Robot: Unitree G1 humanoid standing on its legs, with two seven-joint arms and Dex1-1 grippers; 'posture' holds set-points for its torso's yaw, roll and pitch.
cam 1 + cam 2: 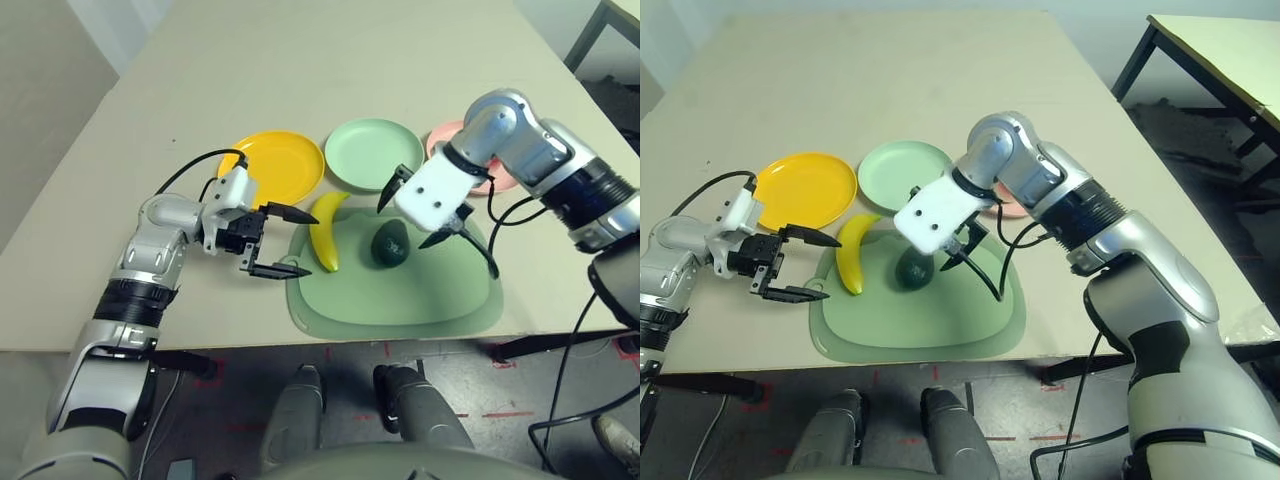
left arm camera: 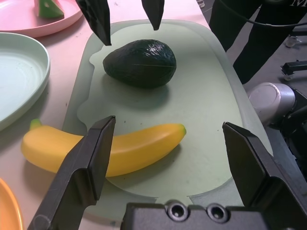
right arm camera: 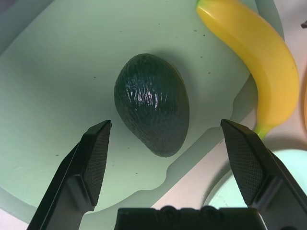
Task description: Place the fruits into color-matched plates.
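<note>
A curved yellow banana (image 1: 326,232) lies on the left edge of the green mat (image 1: 400,295), its tip toward the mint green plate (image 1: 277,165). The dark green avocado (image 1: 391,245) lies on the mat to its right. My right gripper (image 1: 402,226) hangs open just above the avocado (image 3: 152,110), one finger on each side. My left gripper (image 1: 300,242) is open beside the banana (image 2: 105,148), pointing at it from the left. The mint green plate (image 1: 373,153) is bare. A watermelon wedge (image 2: 48,8) sits in the pink plate (image 2: 29,24), which my right arm partly covers in the eye views.
The three plates stand in a row behind the mat. The table's front edge (image 1: 250,345) runs just below the mat. Black cables (image 1: 575,330) hang off my right arm. A second table (image 1: 1230,50) stands at the far right.
</note>
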